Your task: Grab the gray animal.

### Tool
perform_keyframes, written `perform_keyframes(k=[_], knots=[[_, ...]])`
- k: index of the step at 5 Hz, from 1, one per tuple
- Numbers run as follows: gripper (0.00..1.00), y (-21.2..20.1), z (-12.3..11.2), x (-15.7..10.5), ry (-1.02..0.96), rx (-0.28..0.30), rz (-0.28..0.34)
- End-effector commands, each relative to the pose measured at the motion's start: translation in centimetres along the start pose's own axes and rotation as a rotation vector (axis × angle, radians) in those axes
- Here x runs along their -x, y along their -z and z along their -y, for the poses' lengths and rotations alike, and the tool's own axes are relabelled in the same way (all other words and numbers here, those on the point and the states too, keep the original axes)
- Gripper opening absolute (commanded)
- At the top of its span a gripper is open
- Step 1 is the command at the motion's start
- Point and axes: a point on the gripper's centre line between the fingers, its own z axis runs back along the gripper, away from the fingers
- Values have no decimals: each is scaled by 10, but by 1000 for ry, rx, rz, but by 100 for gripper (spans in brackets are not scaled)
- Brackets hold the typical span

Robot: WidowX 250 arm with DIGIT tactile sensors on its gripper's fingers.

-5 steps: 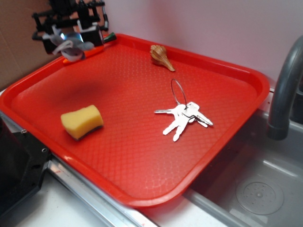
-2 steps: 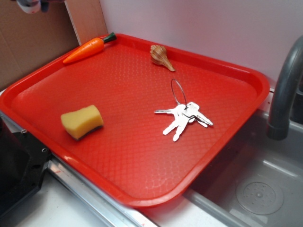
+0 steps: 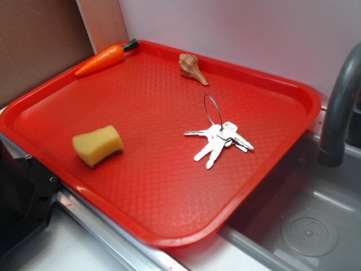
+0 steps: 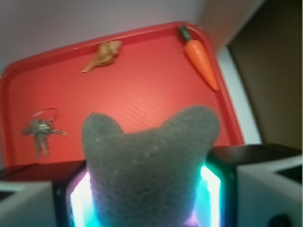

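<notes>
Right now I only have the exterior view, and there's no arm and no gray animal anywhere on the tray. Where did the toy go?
Observer: The wrist view shows the gray animal filling the foreground, sitting between the gripper's two pads.
Operator: Is it lifted, or resting on the tray?
Observer: Lifted. The red tray lies well below it in the wrist view.
Operator: What does the wrist camera see past the toy?
Observer: The toy carrot at the upper right, the seashell by the far rim, and the keys at the left. The yellow sponge isn't in that view.
</notes>
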Motion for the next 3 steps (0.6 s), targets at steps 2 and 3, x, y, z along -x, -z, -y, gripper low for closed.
perform_keyframes(k=[2,3], knots=[[0,6,43,-1,87,-9,-65],[0,9,37,-4,79,-21,-65]])
